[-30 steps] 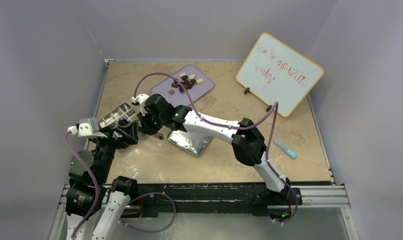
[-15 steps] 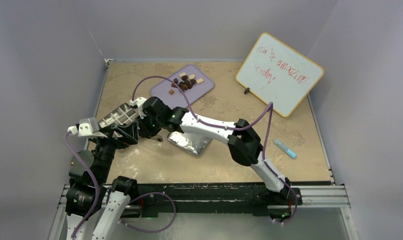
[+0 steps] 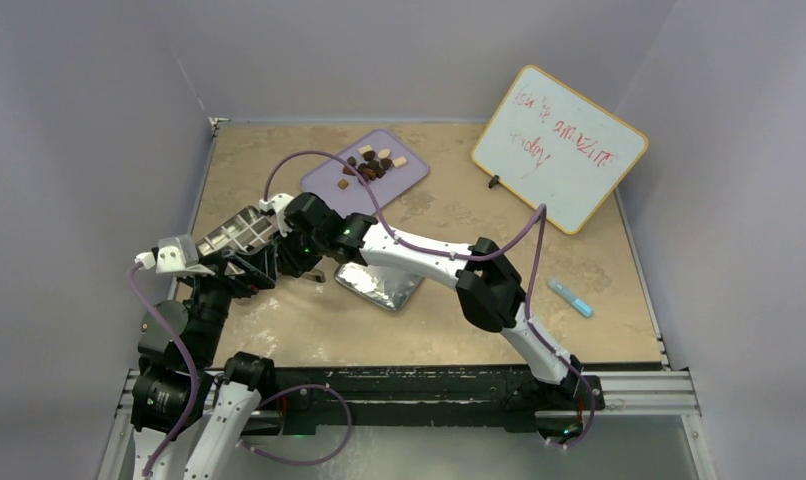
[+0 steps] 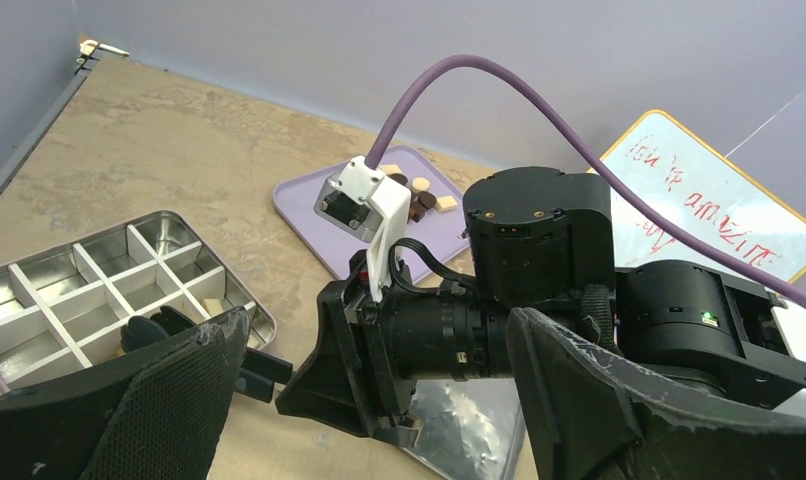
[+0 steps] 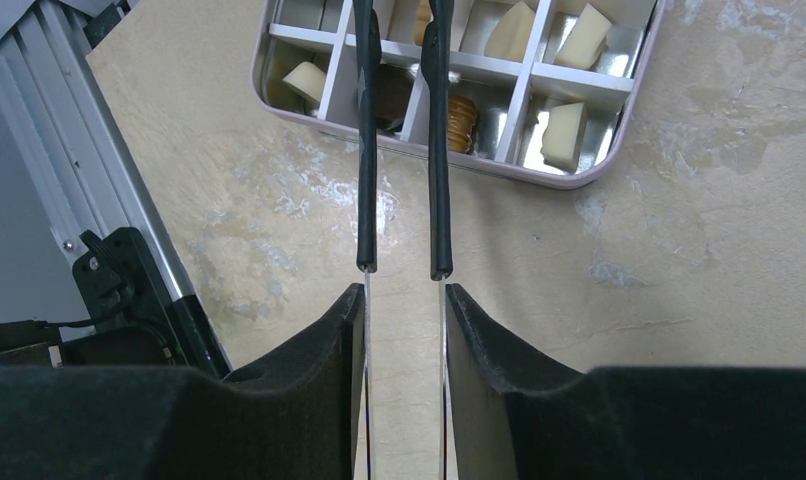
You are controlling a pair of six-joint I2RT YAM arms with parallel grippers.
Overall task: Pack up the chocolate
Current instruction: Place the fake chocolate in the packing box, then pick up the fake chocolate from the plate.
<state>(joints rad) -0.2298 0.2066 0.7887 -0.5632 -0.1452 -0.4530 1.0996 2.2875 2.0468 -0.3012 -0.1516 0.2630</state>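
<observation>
Right gripper (image 5: 401, 30) is over the tin (image 5: 579, 178) by the left edge of the table (image 3: 609, 340). Its thin fingers stand a narrow gap apart with nothing visible between them; the tips run off the wrist view. Left gripper (image 4: 377, 340) is spread wide, empty, high above the table. Chocolate (image 3: 372, 163): a cluster on the tray (image 3: 407, 178) near the far edge, mid-table. Several cream, one dark and one caramel piece sit in tin compartments.
</observation>
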